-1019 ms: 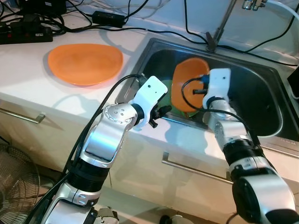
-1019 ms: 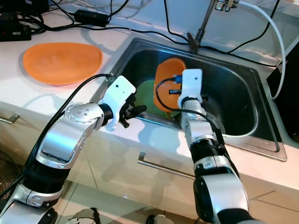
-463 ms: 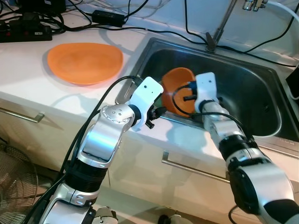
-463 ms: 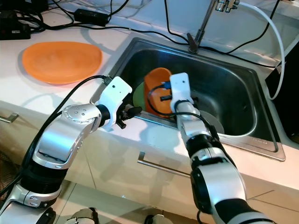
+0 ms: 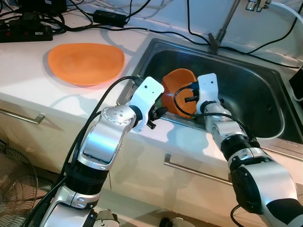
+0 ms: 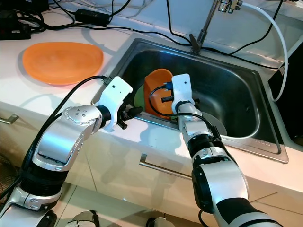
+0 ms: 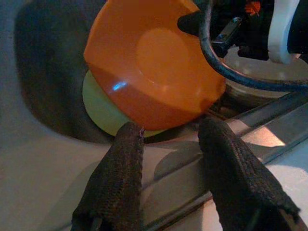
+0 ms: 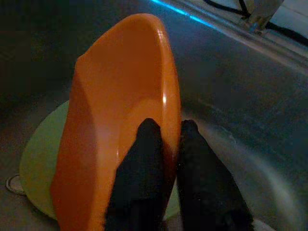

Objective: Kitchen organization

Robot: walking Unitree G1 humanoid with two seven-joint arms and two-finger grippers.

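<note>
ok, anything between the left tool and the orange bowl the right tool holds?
Only the sink's front rim, in the left wrist view. The open left tool hovers over it; orange bowl and green plate lie just beyond.

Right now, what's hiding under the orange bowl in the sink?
A light green plate lies on the sink floor under the orange bowl, which the right gripper holds tilted. The bowl covers much of the plate.

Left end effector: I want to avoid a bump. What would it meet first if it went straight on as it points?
Probably the orange bowl that the right end effector holds tilted above the green plate in the sink; depth is unclear. The left end effector is open.
</note>
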